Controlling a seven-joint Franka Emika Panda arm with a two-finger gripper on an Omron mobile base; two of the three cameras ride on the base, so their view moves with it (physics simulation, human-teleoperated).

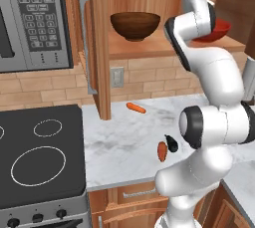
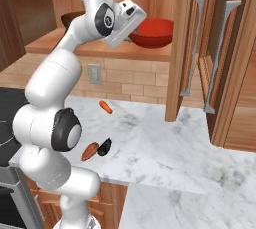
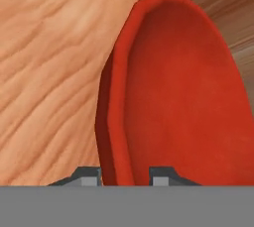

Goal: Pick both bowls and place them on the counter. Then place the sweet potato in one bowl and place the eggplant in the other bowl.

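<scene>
Your tool is closed on the rim of the glossy bright red round bowl: in the hand view one dark finger tip sits outside the rim and the other inside it, with the rim pinched between them. In the right base view the tool meets the red bowl at the bowl's 9 o'clock edge, up on the open wooden cabinet shelf.

The red bowl rests on that shelf, not on the tabletop. In the left base view you see it partly hidden behind the white arm, at 3 o'clock from the dark brown wood-look round bowl, which stands upright on the same shelf, well apart from the red one.

Below, on the white-grey marbled stone tabletop, the stubby orange-red sweet potato and the small glossy dark purple eggplant lie just beside each other near the front edge; the eggplant is at 2 o'clock from the sweet potato. A slim bright orange carrot lies apart from them, nearer the brick wall, at 11 o'clock from the pair.
</scene>
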